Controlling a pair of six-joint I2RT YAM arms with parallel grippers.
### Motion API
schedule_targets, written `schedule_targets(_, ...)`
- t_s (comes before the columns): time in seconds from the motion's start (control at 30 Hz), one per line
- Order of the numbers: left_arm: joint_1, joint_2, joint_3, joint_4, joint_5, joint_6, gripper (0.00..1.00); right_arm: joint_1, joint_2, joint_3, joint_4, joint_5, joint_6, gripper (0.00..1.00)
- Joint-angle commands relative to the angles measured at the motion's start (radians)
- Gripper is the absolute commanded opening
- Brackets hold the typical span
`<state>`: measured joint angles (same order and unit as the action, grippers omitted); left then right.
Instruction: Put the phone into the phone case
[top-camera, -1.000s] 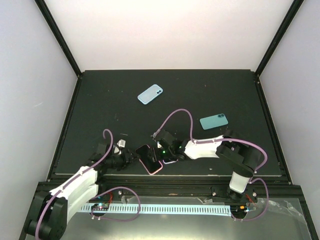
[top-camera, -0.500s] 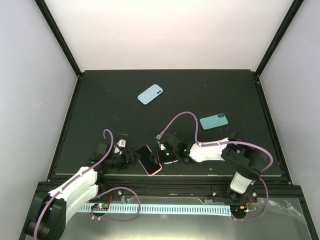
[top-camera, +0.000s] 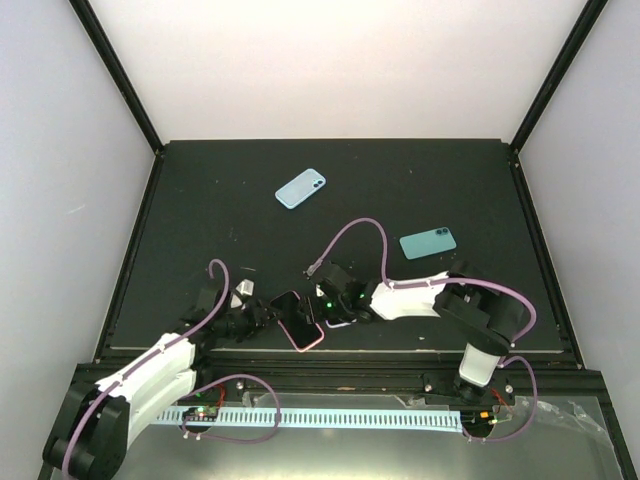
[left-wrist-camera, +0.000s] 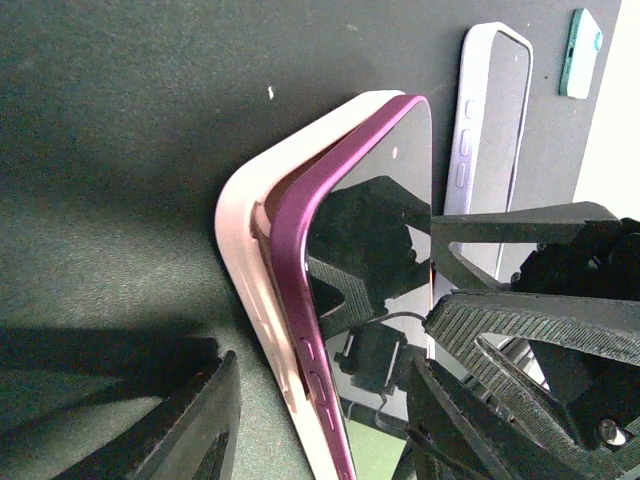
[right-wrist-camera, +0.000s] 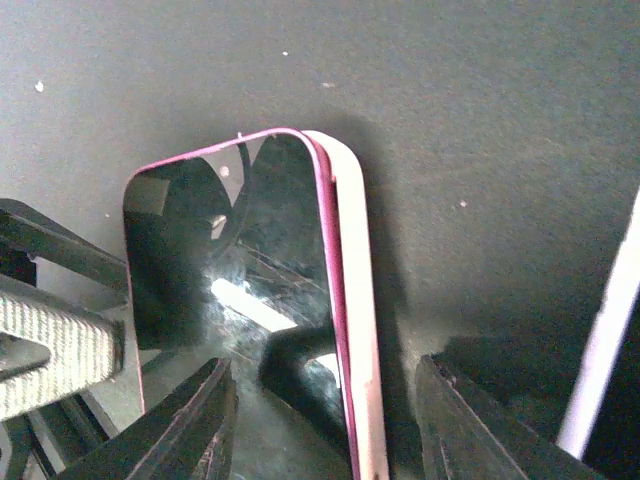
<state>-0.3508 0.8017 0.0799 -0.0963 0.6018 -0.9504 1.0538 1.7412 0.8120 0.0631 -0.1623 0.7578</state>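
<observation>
at lower centre, the phone (top-camera: 297, 318) lay tilted, partly seated in the case (left-wrist-camera: 245, 250). left gripper (top-camera: 266, 318) and right gripper (top-camera: 322, 308) straddled it, both released.

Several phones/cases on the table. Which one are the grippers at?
The magenta phone, partly seated in its pink case at the near edge; left gripper and right gripper flank it. The light blue one and teal one lie farther back.

Ends out of frame
Wrist views crop the phone (left-wrist-camera: 375, 250) and pink case (left-wrist-camera: 240, 240) at the bottom edge; overhead, their fit is too small to tell.
</observation>
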Motion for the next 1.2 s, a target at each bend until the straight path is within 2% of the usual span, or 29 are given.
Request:
schedule_targets(0.0, -0.022, 0.025, -0.016, 0.036, -0.044, -0.029, 0.47, 0.005, 0.041, 0.001, 0.013, -0.025, -0.011, 0.51)
schedule_targets(0.33, -0.057, 0.079, -0.031, 0.112, -0.072, -0.064, 0.42, 0.005, 0.058, -0.005, 0.092, -0.110, 0.052, 0.51)
schedule_targets(0.5, -0.079, 0.123, -0.035, 0.156, -0.068, -0.066, 0.30, 0.003, 0.057, -0.020, 0.133, -0.129, 0.085, 0.51)
schedule_targets(0.63, -0.087, 0.137, -0.044, 0.174, -0.072, -0.079, 0.26, 0.003, 0.053, -0.030, 0.186, -0.161, 0.106, 0.51)
schedule_targets(0.77, -0.095, 0.107, -0.053, 0.175, -0.083, -0.096, 0.27, 0.003, 0.040, -0.048, 0.239, -0.179, 0.131, 0.51)
schedule_targets(1.03, -0.099, 0.067, -0.051, 0.154, -0.083, -0.101, 0.39, -0.004, 0.024, -0.064, 0.313, -0.211, 0.174, 0.50)
schedule_targets(1.17, -0.100, 0.073, -0.046, 0.140, -0.076, -0.093, 0.41, -0.005, 0.014, -0.086, 0.341, -0.214, 0.187, 0.50)
